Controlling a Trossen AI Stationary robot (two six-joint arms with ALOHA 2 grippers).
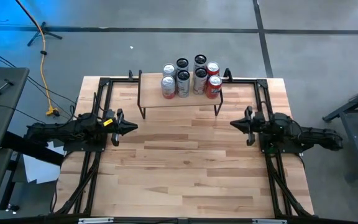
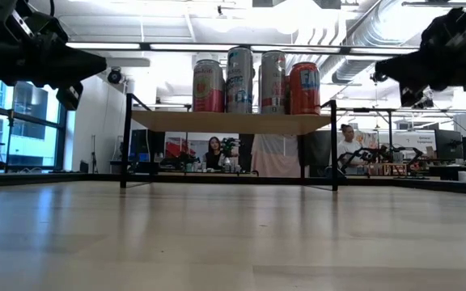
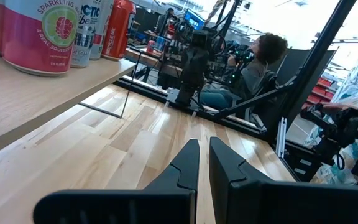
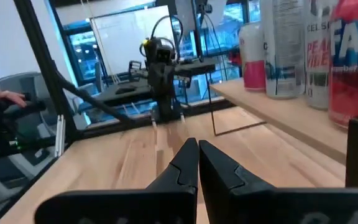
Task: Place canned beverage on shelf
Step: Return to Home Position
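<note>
The shelf (image 1: 179, 99), a light wood plank on thin black wire legs, stands at the table's far middle. Several cans (image 1: 190, 78) stand upright on its top; they also show in the low view (image 2: 253, 81). My left gripper (image 1: 134, 127) is shut and empty at the table's left, above the wood, left of the shelf's near edge. My right gripper (image 1: 233, 124) is shut and empty at the table's right, near the shelf's near right leg. The left wrist view shows a pink can (image 3: 39, 34) on the shelf; the right wrist view shows a red can (image 4: 353, 62).
Black frame rails (image 1: 98, 93) run along the table's left, right and far edges. Bare wood (image 1: 185, 168) lies between the arms and toward the near edge. People sit in the room beyond the table (image 2: 213, 152).
</note>
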